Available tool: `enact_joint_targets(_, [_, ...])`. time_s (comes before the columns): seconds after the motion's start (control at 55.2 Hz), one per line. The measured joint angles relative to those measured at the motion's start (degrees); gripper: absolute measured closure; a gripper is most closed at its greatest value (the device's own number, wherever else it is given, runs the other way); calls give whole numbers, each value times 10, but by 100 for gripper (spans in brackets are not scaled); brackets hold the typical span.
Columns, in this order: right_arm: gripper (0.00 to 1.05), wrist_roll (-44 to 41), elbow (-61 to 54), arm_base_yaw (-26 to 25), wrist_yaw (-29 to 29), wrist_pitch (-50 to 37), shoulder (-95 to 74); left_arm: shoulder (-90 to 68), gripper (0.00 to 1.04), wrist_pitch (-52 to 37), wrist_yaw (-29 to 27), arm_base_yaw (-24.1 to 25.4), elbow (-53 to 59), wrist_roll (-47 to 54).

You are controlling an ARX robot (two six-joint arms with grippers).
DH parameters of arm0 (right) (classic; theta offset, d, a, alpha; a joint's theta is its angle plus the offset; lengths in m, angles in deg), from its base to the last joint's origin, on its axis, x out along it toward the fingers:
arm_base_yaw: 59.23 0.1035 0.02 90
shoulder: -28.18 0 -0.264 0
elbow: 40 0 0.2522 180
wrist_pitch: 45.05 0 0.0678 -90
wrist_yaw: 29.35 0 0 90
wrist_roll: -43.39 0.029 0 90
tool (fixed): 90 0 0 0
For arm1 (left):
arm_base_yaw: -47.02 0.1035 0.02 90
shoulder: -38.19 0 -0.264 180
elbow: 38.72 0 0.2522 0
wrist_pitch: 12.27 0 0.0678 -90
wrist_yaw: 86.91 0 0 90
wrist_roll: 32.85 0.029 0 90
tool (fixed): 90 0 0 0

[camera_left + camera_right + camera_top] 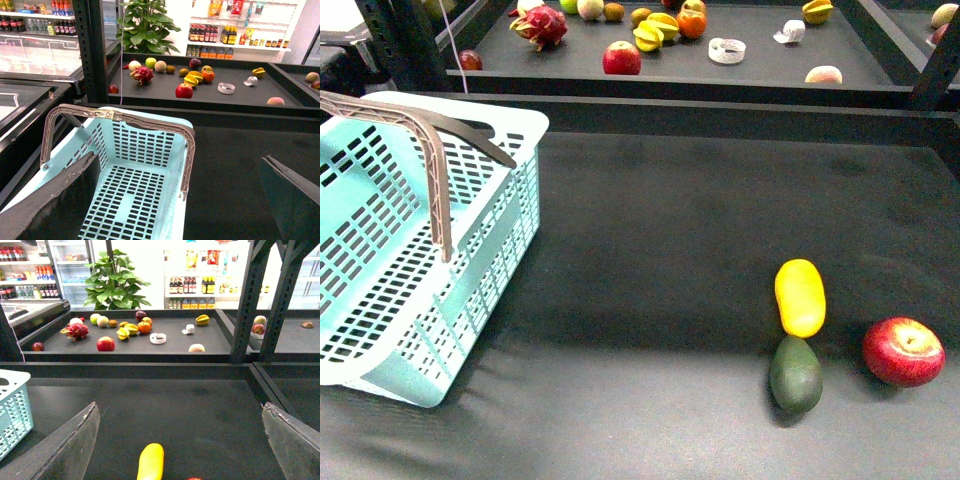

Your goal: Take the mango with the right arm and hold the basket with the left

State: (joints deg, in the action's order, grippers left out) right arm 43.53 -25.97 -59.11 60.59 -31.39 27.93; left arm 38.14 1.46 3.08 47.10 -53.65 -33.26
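The yellow mango [800, 296] lies on the dark table at the front right, end to end with a dark green avocado [796, 374]. In the right wrist view the mango [151, 462] shows low between the wide-apart fingers of my open right gripper [182, 432], which hangs above and short of it. The light blue basket [410, 250] stands at the left, its grey-brown handles [438, 170] up. My open left gripper [182, 182] hangs short of the basket [130, 190]. Neither arm appears in the front view.
A red apple [903, 351] lies right of the avocado. Behind the table a raised shelf [760, 70] carries several loose fruits, among them a dragon fruit [542, 25] and another apple [621, 58]. Dark shelf posts [250, 300] rise at the far right.
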Motion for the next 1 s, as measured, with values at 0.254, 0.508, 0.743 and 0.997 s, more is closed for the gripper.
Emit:
enact_joint_targets(0.254, [8, 0, 0, 0, 0, 0, 0, 0, 6, 0, 0, 0, 0, 0])
enact_joint_targets(0.508, [8, 0, 0, 0, 0, 0, 0, 0, 6, 0, 0, 0, 0, 0])
enact_joint_targets(0.743, [8, 0, 0, 0, 0, 0, 0, 0, 6, 0, 0, 0, 0, 0])
enact_joint_targets(0.997, [8, 0, 0, 0, 0, 0, 0, -232, 6, -187, -335, -106, -1, -132])
